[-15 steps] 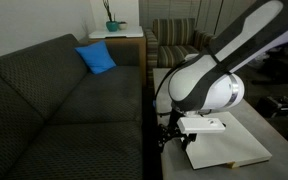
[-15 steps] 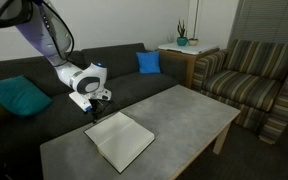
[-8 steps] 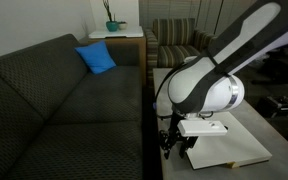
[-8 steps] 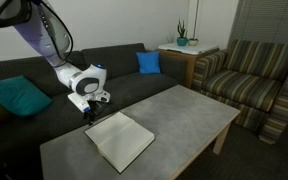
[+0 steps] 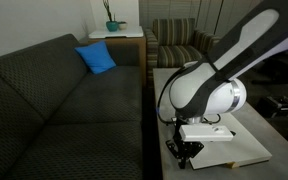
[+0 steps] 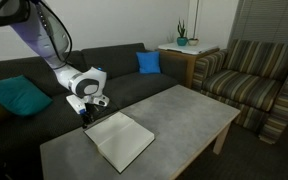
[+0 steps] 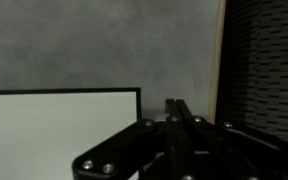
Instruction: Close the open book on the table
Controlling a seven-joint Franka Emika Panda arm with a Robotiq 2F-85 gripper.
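The book (image 6: 122,140) lies open and flat on the grey table (image 6: 184,110), white pages up, near the end closest to the sofa. Its page (image 5: 229,148) also shows under the arm in an exterior view. My gripper (image 6: 87,113) hangs low at the book's corner on the sofa side, also seen as the gripper (image 5: 181,152). In the wrist view the gripper (image 7: 176,104) has its two fingers pressed together with nothing visible between them. They sit just right of the white page corner (image 7: 54,130), over bare table (image 7: 104,45).
A dark sofa (image 6: 44,95) runs along the table's long side, with a blue cushion (image 6: 148,62) and a teal cushion (image 6: 14,97). A striped armchair (image 6: 249,85) stands beyond the far end. A side table with a plant (image 6: 182,44) is in the corner.
The jaws have gone from wide open to shut. The gripper has sunk slightly toward the table at the book's corner. The book has not moved.
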